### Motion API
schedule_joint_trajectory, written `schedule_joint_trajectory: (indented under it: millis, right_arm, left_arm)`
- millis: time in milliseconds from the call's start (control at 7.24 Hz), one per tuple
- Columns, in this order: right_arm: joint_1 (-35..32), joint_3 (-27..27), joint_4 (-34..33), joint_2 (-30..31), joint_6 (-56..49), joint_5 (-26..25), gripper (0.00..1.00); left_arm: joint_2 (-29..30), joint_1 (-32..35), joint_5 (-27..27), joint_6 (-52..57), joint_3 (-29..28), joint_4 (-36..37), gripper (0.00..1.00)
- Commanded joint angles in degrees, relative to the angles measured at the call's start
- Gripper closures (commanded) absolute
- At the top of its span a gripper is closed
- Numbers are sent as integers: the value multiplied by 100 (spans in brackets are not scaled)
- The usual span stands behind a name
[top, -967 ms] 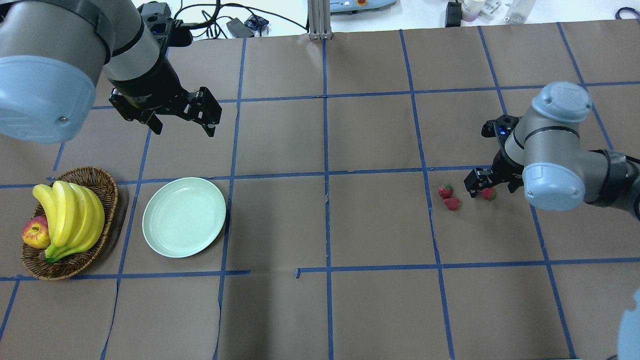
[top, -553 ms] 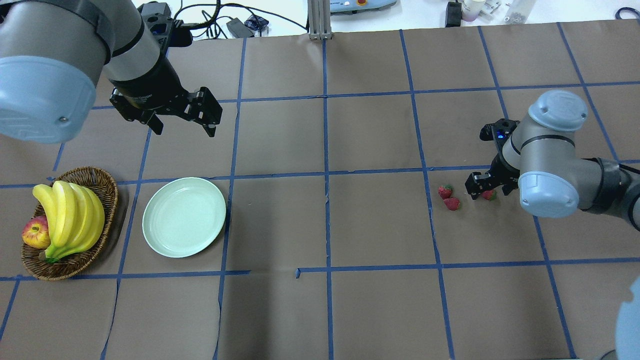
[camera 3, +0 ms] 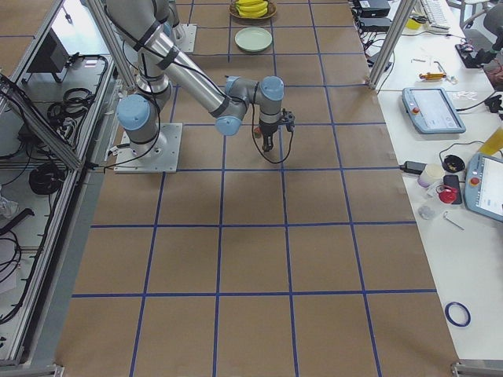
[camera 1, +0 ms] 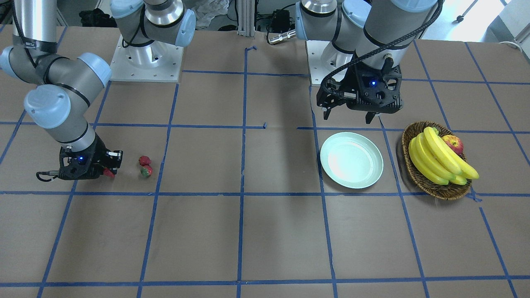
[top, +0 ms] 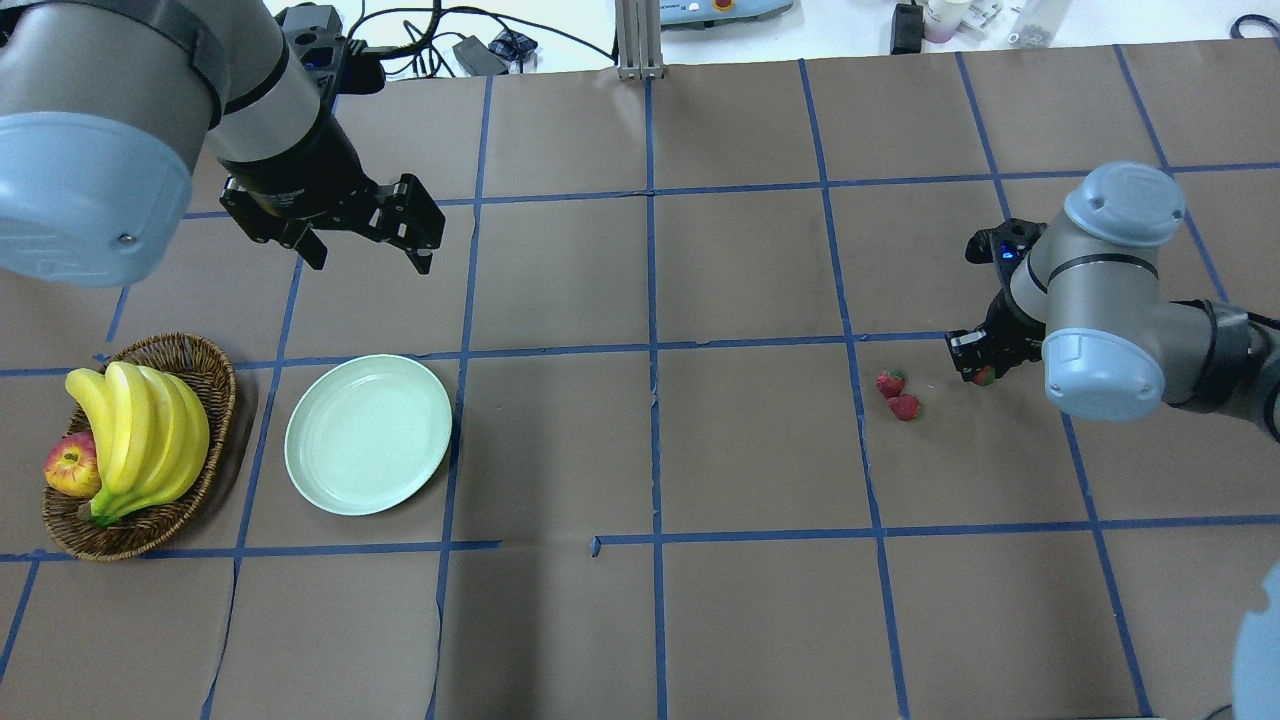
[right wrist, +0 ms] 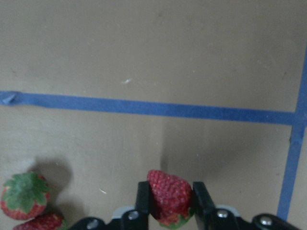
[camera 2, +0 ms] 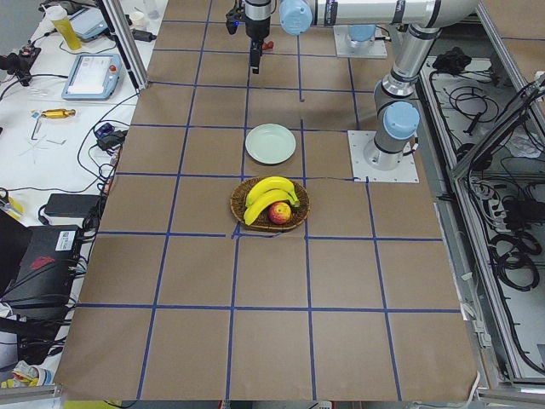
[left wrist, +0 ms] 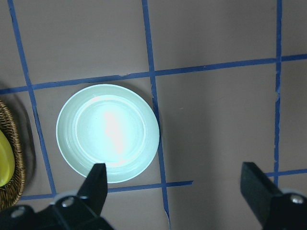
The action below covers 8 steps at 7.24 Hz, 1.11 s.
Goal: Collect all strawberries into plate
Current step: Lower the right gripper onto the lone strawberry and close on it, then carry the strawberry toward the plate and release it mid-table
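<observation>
The pale green plate [top: 368, 435] is sitting empty, waiting for fruit. The left gripper [top: 368, 258] is hovering just beyond the plate, jaws spread wide and holding nothing, probably standing by. Well apart from the plate, toward the robot's right, the right gripper [top: 980, 370] is pinching one strawberry [right wrist: 169, 194], apparently for carrying over. Two more strawberries [top: 891, 382] are lying just beside each other, slightly nearer the plate.

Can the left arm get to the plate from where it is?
Probably yes. The left gripper hangs open just beyond the plate, nothing stands between them, and the plate is empty. The basket sits off to the side.
</observation>
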<state>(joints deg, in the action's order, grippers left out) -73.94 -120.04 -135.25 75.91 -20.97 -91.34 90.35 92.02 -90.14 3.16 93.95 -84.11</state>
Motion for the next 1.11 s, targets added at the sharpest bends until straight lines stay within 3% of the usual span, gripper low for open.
schedule_joint_trajectory:
  millis: [0,138,276,415,691,967]
  right_arm:
    - [-852,733,446,73,745,98,100]
    - [-1625,1067,1039,47,1744,99,100]
    - [-2041,1271,1114,-66,2894,142,100]
    - [-2515,1368,1106,-102,3575,412,100]
    - [-3587,1640,1002,-487,4798,442,100]
    - [-4092,1774,503,-1119,5495,363,100]
  left_arm:
    - [-17,0,14,0,0,0,0]
    - [-18,0,14,0,-9,0,0]
    - [-18,0,14,0,-9,0,0]
    - [-18,0,14,0,0,0,0]
    - [-18,0,-3,0,0,0,0]
    - [-18,0,-3,0,0,0,0]
